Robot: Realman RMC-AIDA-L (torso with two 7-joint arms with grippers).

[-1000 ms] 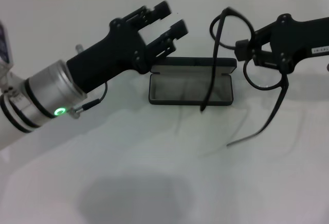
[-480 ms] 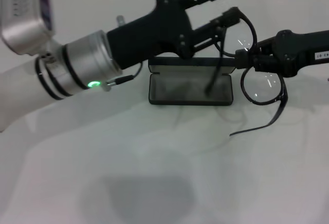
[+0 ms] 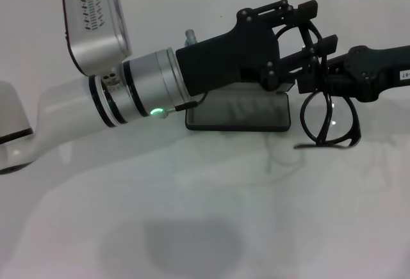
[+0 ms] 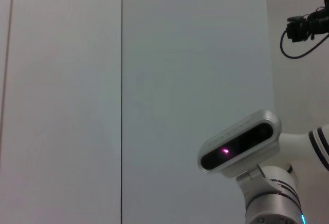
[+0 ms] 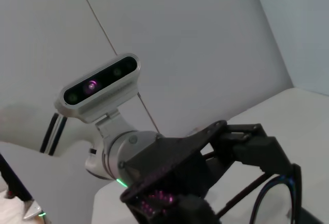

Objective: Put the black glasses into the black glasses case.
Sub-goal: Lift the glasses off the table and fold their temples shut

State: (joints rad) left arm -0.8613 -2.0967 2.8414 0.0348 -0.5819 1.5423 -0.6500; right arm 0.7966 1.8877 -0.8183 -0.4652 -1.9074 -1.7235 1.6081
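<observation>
White table [image 3: 192,215]; left gripper [image 3: 311,29] hides case [image 3: 256,122].

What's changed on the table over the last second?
The left pincer swung across above the case to the glasses, its fingers now astride the frame's top. The temples, splayed before, have folded in behind the lenses. The right pincer holds the glasses as before. The case stayed open in place.
</observation>
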